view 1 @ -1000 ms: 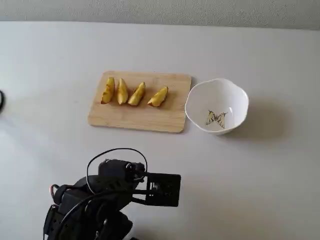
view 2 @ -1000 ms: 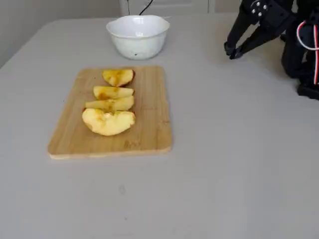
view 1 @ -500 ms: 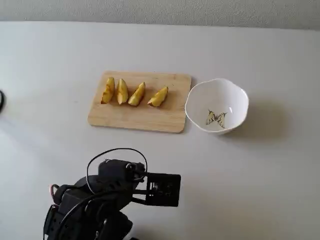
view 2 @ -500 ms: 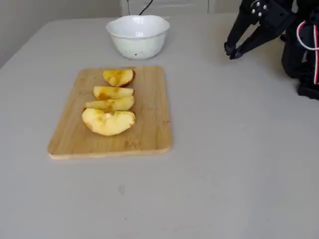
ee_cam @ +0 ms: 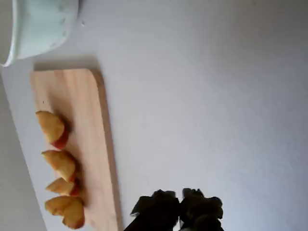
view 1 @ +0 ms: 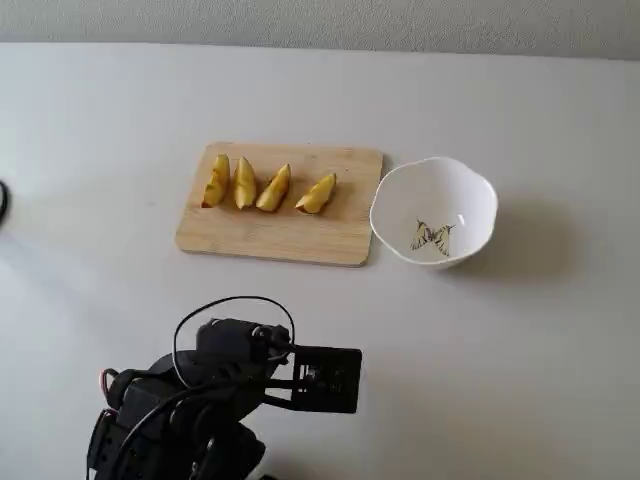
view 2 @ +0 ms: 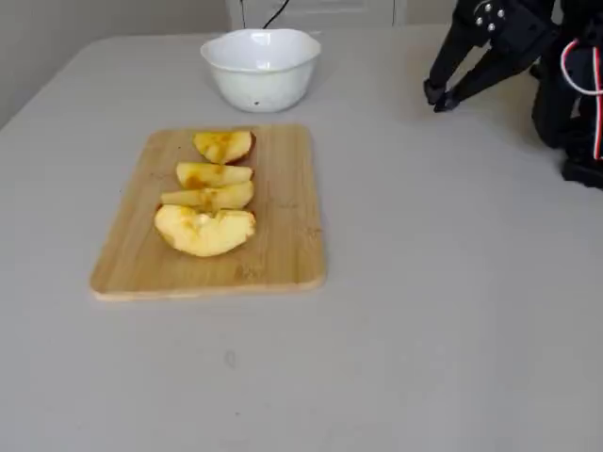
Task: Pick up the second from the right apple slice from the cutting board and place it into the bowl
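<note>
Four apple slices lie in a row on the wooden cutting board (view 1: pixel 270 235) (view 2: pixel 283 235) (ee_cam: pixel 91 120). The second from the right apple slice (view 1: pixel 273 188) in a fixed view shows as the second slice from the bowl in another fixed view (view 2: pixel 214 174) and in the wrist view (ee_cam: pixel 61 163). The white bowl (view 1: pixel 433 211) (view 2: pixel 261 68) (ee_cam: pixel 41 24) stands just past the board's short end and is empty, with a butterfly drawing inside. My gripper (view 2: pixel 438 97) (view 1: pixel 350 380) (ee_cam: pixel 179 198) hangs shut and empty over bare table, well away from the board.
The arm's base and cables (view 1: pixel 180 420) (view 2: pixel 575 85) stand at the table's edge. A wall runs behind the table (view 1: pixel 320 20). Grey tabletop (view 2: pixel 452 282) stretches between the gripper and the board.
</note>
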`<state>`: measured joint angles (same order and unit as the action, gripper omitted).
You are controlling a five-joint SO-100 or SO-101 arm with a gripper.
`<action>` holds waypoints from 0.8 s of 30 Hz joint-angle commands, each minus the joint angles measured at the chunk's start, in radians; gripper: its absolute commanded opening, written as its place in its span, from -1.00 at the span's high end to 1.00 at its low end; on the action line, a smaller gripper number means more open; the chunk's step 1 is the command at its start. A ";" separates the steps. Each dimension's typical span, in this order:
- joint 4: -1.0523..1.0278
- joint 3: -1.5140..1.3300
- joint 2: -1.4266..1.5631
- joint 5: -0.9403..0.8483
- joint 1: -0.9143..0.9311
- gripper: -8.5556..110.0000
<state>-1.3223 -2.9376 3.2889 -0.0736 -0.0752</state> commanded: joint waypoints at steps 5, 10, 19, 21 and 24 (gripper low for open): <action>0.000 -0.028 0.002 -0.006 0.011 0.86; 0.002 -0.028 0.002 -0.032 -0.023 0.86; 0.083 -0.054 0.005 -0.459 -0.230 0.73; 0.094 -0.041 0.005 -0.518 -0.272 0.61; 0.091 0.080 -0.114 -0.569 -0.385 0.54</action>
<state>-1.2548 -2.9821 3.2827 -0.5154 -0.3467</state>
